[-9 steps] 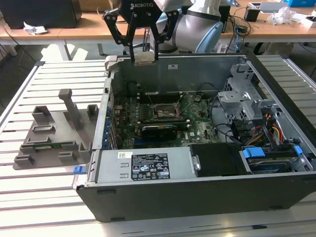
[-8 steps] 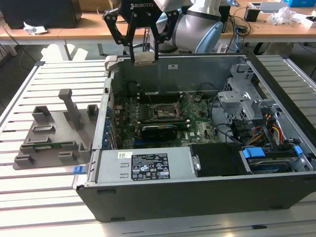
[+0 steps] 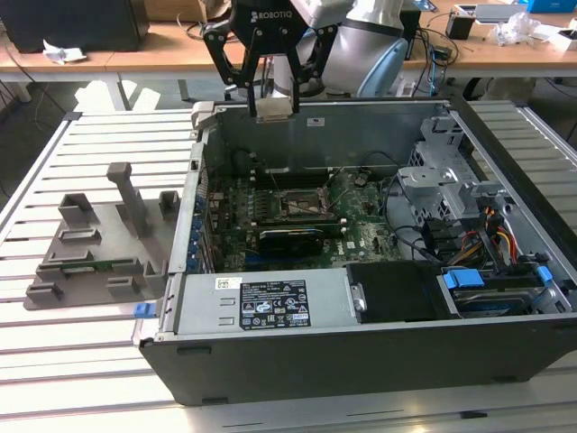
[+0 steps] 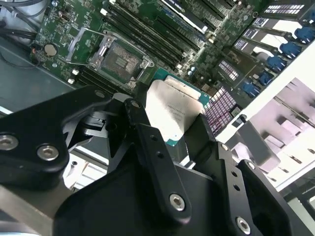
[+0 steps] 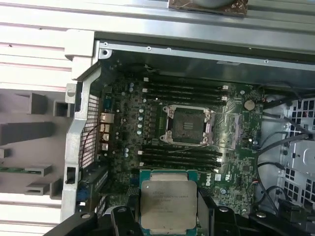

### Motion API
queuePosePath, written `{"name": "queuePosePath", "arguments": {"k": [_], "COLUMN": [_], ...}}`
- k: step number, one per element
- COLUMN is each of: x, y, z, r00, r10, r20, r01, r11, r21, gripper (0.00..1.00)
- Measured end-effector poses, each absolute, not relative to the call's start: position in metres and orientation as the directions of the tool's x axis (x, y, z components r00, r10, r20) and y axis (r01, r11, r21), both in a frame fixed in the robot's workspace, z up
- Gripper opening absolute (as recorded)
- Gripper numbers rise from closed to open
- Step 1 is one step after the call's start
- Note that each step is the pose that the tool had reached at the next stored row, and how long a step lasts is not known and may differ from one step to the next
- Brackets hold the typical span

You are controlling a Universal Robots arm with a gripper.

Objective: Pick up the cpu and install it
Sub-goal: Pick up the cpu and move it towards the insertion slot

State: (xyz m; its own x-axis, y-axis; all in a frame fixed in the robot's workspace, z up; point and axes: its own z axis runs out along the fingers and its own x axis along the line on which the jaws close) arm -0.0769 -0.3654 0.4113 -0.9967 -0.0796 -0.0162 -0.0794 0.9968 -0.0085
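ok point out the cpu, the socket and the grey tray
cpu (image 5: 168,204), first wrist view, middle of its silver metal top.
socket (image 5: 187,125), first wrist view, dark centre inside the metal frame.
grey tray (image 3: 104,236), exterior view, flat base between its raised blocks.

a slatted metal table of pale grey bars carries everything, its slats running from the exterior view's left to the exterior view's right. an open computer case lies on its side on the slats, its open face upward, taking up the middle and the exterior view's right. just beside it, on the exterior view's left, a grey plastic tray with raised posts and slots lies flat on the table. whether tray and case touch cannot be told. slats show near and far of the tray.
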Motion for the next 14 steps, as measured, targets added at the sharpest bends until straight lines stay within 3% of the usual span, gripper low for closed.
{"name": "queuePosePath", "arguments": {"k": [14], "x": [-0.058], "y": [-0.351], "z": [0.395], "r00": [-0.997], "r10": [-0.08], "r20": [-0.016], "r01": [-0.08], "r11": [0.997], "r21": [-0.009], "gripper": [0.55]}}
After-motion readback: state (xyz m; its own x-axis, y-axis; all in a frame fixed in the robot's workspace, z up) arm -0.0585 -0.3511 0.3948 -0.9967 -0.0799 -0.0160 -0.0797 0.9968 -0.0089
